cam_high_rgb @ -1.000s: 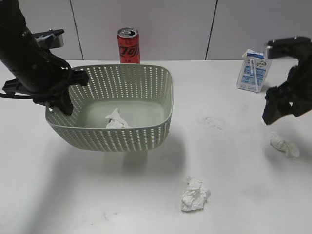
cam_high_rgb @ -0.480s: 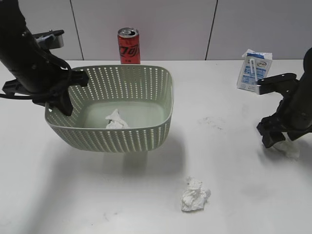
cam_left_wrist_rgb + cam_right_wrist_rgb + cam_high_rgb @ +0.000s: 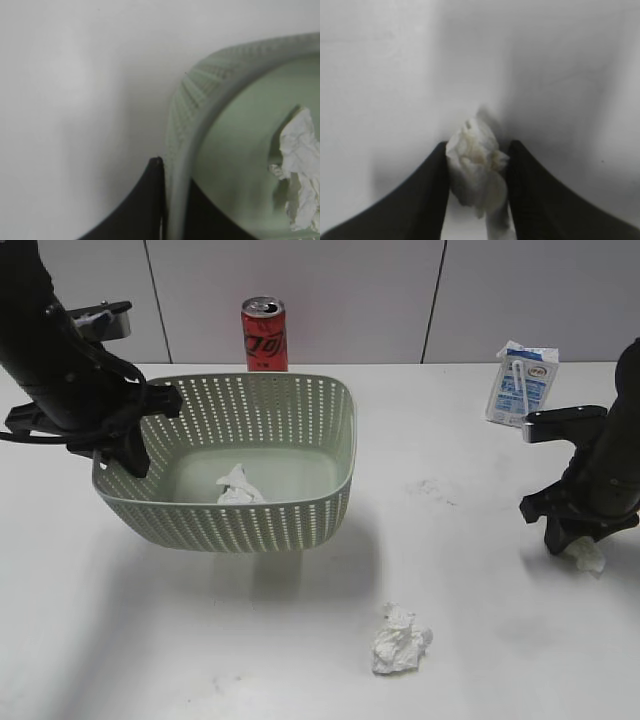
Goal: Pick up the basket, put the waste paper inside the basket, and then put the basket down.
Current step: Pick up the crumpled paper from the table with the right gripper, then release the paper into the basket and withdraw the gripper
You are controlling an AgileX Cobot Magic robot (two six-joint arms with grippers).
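My left gripper (image 3: 135, 455) is shut on the left rim of the sage-green basket (image 3: 250, 520) and holds it tilted above the table. In the left wrist view the rim (image 3: 200, 100) runs between the jaws (image 3: 172, 200). One waste paper wad (image 3: 238, 487) lies inside the basket and shows in the left wrist view (image 3: 300, 160). My right gripper (image 3: 565, 540) is down at the table on the right, its fingers pressed on both sides of a second wad (image 3: 585, 555), which fills the gap in the right wrist view (image 3: 477, 165). A third wad (image 3: 400, 638) lies on the table at the front.
A red drink can (image 3: 264, 333) stands behind the basket by the wall. A white-and-blue drink carton (image 3: 520, 385) stands at the back right, just behind my right arm. The table is white with faint smudges near the middle.
My right arm came down from above the table onto the right-hand wad, and its fingers now sit around it. The left arm and the basket have not moved.
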